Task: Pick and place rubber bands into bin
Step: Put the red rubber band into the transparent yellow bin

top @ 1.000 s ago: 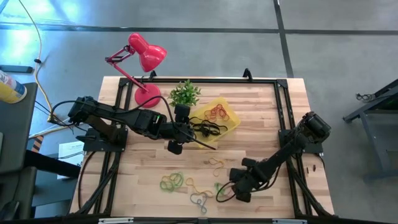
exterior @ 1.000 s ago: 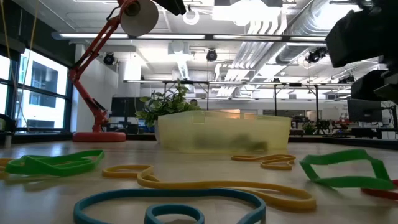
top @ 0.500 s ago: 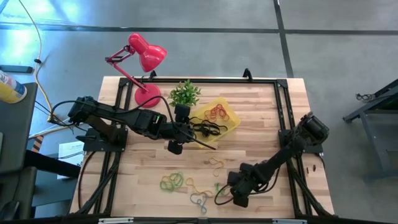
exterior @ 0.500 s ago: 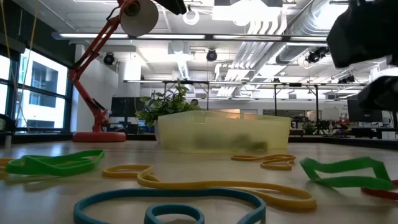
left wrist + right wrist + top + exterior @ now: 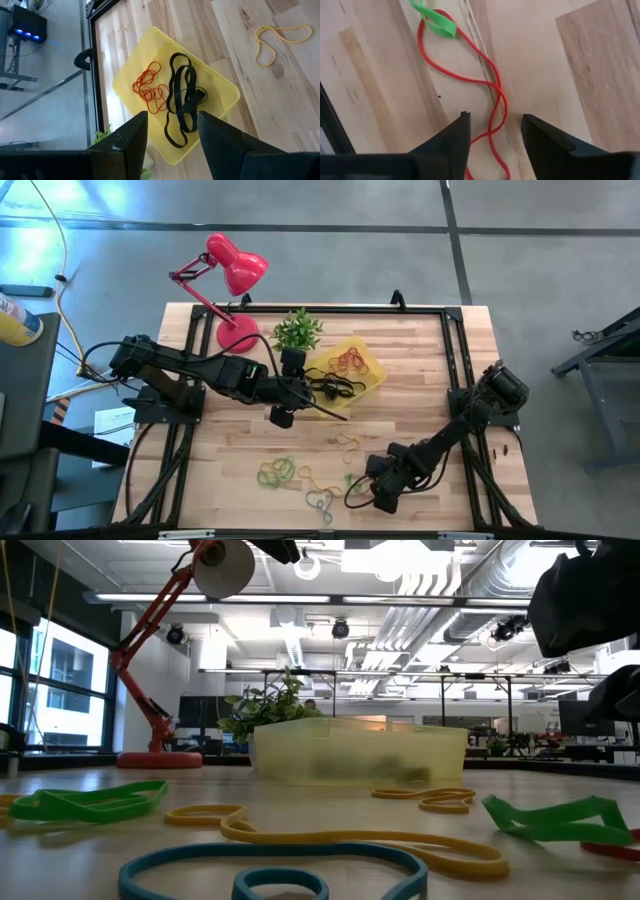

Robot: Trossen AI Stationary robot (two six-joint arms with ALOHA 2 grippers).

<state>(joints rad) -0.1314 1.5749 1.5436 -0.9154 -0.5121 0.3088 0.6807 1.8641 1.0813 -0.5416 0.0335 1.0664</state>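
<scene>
Both tools (image 5: 167,145) (image 5: 492,145) agape (right low)

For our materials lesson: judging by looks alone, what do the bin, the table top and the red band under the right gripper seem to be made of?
Bin: translucent yellow plastic; the table shows through.
Table top: pale wood planks with visible grain, matte.
Red band: probably rubber, a thin limp loop.
</scene>
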